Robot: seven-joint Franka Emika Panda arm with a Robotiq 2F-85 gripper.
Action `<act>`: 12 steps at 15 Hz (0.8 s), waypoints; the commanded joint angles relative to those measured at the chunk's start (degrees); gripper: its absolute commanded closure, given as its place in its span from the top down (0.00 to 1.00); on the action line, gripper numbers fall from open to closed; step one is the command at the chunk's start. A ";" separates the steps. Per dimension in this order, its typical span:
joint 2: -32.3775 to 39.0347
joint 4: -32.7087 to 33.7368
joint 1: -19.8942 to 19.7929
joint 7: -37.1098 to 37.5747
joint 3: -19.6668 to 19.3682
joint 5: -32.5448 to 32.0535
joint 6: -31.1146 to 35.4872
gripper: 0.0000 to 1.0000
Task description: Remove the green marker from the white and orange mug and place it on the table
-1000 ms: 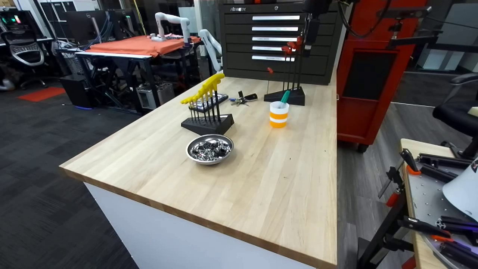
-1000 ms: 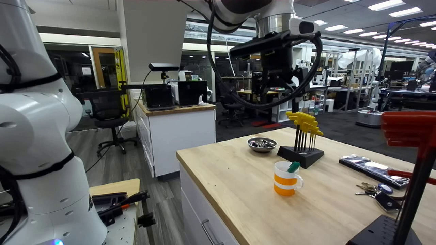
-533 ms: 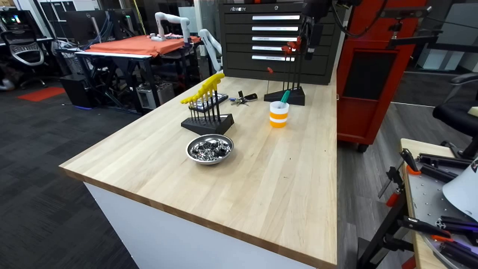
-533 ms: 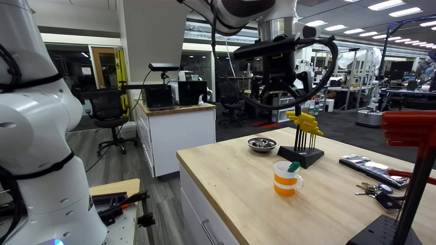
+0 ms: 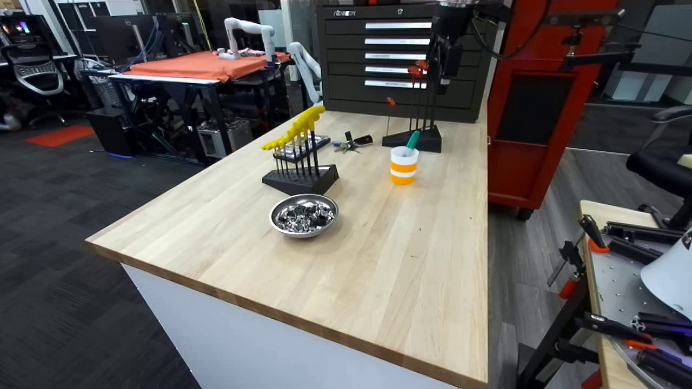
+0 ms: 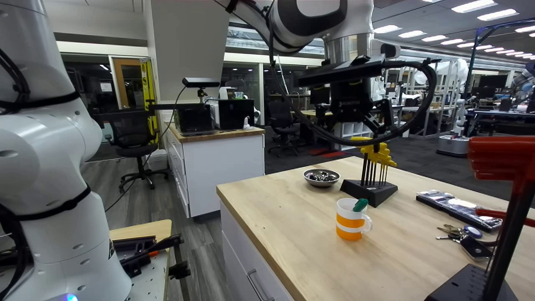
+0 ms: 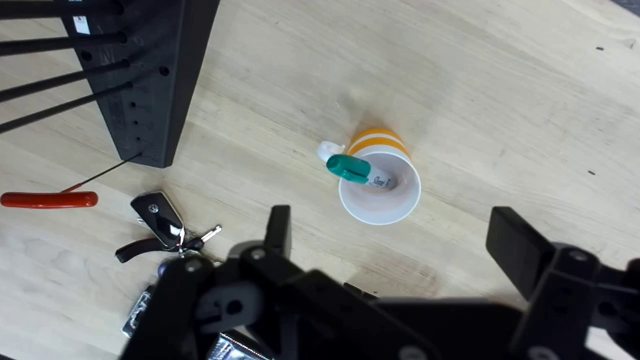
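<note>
The green marker [image 7: 350,169] leans in the white and orange mug [image 7: 381,212], with its green cap sticking out over the rim on the handle side. Both show in both exterior views: the marker [image 5: 413,140] [image 6: 360,205] and the mug [image 5: 403,174] [image 6: 349,229]. The mug stands upright on the light wood table [image 6: 284,225]. My gripper [image 7: 392,221] is open and empty, its fingers wide apart. In the wrist view the mug lies ahead of the gap between them. In an exterior view the gripper [image 6: 352,131] hangs well above the mug and touches nothing.
A rack with yellow-handled hex keys [image 6: 370,190] and a metal bowl of small parts [image 6: 321,177] stand beyond the mug. A red-handled hex key rack [image 7: 145,85], keys [image 7: 157,220] and a flat black case [image 6: 457,209] are also on the table. A dark tool chest [image 5: 351,70] stands behind.
The arm and open gripper have come lower; in the exterior views the gripper has also shifted sideways. The mug and marker have not moved.
</note>
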 commanded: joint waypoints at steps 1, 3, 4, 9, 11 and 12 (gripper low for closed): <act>2.14 0.11 -1.02 -3.09 0.47 1.34 3.04 1.00; 3.48 0.25 -1.17 -3.94 0.63 1.90 3.96 1.00; 4.12 0.36 -1.25 -4.46 0.72 2.20 4.29 1.00; 6.49 0.49 -1.68 -8.01 1.23 3.80 6.30 1.00; 7.29 0.55 -1.89 -9.64 1.44 4.31 7.38 1.00; 7.69 0.71 -2.04 -10.44 1.55 4.58 7.74 1.00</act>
